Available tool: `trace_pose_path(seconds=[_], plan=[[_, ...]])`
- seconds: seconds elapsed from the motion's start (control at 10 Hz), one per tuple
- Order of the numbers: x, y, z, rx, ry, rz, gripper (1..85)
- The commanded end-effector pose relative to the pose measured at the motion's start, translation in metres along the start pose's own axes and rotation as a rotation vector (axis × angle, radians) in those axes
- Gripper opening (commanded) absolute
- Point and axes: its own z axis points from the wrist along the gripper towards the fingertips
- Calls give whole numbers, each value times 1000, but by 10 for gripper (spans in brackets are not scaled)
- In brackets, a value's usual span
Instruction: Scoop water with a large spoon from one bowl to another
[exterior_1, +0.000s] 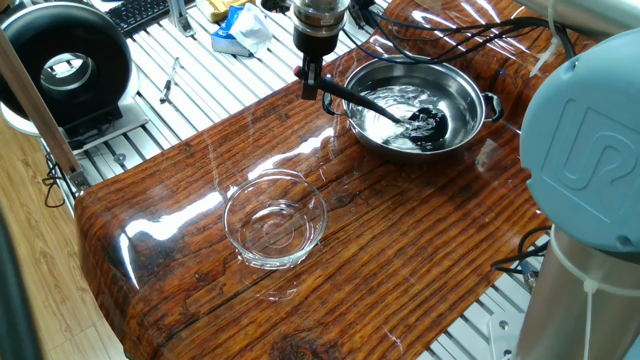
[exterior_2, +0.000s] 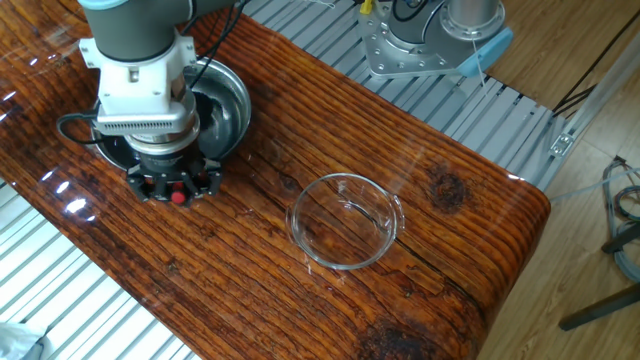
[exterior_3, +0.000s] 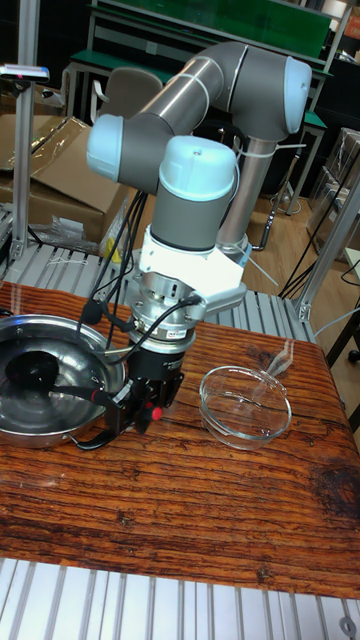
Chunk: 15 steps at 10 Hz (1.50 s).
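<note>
The steel bowl (exterior_1: 460, 85) stands at the far side of the wooden table, with shiny water (exterior_1: 385, 112) in it. The black large spoon (exterior_1: 372, 105) lies slanted across it, its scoop (exterior_1: 428, 124) down in the bowl. My gripper (exterior_1: 311, 84) is shut on the end of the handle, just outside the bowl's rim. In the other fixed view the gripper (exterior_2: 172, 192) and wrist cover most of the steel bowl (exterior_2: 232, 105). The tall view shows the gripper (exterior_3: 133, 405), the scoop (exterior_3: 35, 373) and the steel bowl (exterior_3: 25, 425). The clear glass bowl (exterior_1: 275, 218) (exterior_2: 345, 221) (exterior_3: 246, 405) sits apart.
Cables (exterior_1: 440, 35) run behind the steel bowl. A round black device (exterior_1: 65, 70) and a crumpled blue and white bag (exterior_1: 240, 28) lie on the slatted bench beyond the table edge. The arm's large blue-grey joint (exterior_1: 585, 150) looms at right.
</note>
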Motion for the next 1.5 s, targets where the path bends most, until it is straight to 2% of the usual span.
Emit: trace_pose_path(seconds=[0.0,0.2,0.6,0.7,0.8,0.9,1.4], plan=[[-8,7,-4,-25,-30,7,227],[-11,14,-6,-48,-45,7,313],[-2,15,-17,-39,-29,10,320],[-2,16,-18,-39,-29,0,337],[2,13,-18,-27,-15,-29,400],[1,14,-18,-32,-18,-32,423],[0,10,-16,-24,-21,-49,423]])
